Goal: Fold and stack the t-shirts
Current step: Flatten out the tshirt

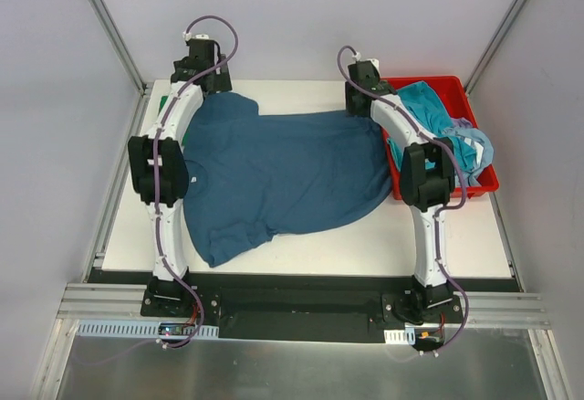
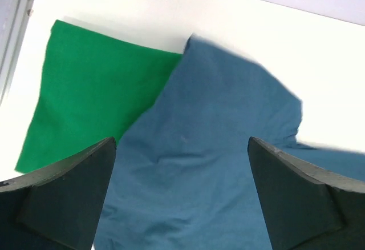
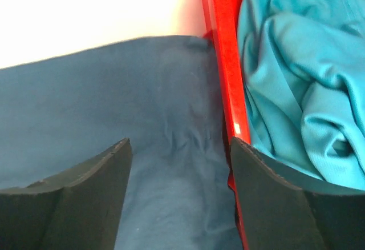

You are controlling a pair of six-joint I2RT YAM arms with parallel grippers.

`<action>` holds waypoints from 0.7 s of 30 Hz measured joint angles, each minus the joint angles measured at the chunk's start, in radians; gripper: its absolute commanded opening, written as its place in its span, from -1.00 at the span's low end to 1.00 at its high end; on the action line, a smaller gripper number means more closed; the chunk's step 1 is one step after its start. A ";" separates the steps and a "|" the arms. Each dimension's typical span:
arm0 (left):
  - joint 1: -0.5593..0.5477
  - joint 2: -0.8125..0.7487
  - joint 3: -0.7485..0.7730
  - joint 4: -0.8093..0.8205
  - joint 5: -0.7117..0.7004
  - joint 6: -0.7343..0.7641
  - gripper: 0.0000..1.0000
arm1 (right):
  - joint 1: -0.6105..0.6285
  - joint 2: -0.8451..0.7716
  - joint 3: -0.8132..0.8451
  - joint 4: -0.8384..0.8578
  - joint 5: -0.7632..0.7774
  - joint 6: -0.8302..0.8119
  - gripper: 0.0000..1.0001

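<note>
A dark navy-blue t-shirt [image 1: 283, 176] lies spread flat on the white table, collar to the left. My left gripper [image 1: 203, 69] hovers open over its far left sleeve [image 2: 217, 147], empty. A folded bright green t-shirt [image 2: 85, 96] lies under that sleeve's edge at the far left corner. My right gripper [image 1: 360, 97] hovers open over the shirt's far right hem [image 3: 171, 147], beside the bin wall, empty. Teal [image 1: 429, 108] and pale blue [image 1: 470, 144] t-shirts lie crumpled in the red bin; the teal one also shows in the right wrist view [image 3: 302, 79].
The red bin [image 1: 479, 181] stands at the table's right side, its left wall [image 3: 225, 73] touching the navy shirt's hem. The metal frame posts rise at both far corners. Bare white table [image 1: 365, 245] shows in front of the shirt.
</note>
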 measured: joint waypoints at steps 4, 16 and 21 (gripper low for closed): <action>0.005 0.068 0.066 -0.035 0.002 0.015 0.98 | -0.006 0.043 0.105 -0.022 -0.045 -0.021 0.94; -0.005 -0.467 -0.453 -0.040 0.220 -0.115 0.98 | 0.083 -0.300 -0.299 -0.017 -0.230 -0.017 0.93; -0.050 -0.567 -0.737 -0.027 0.344 -0.200 0.98 | 0.153 -0.403 -0.504 -0.033 -0.296 0.034 0.93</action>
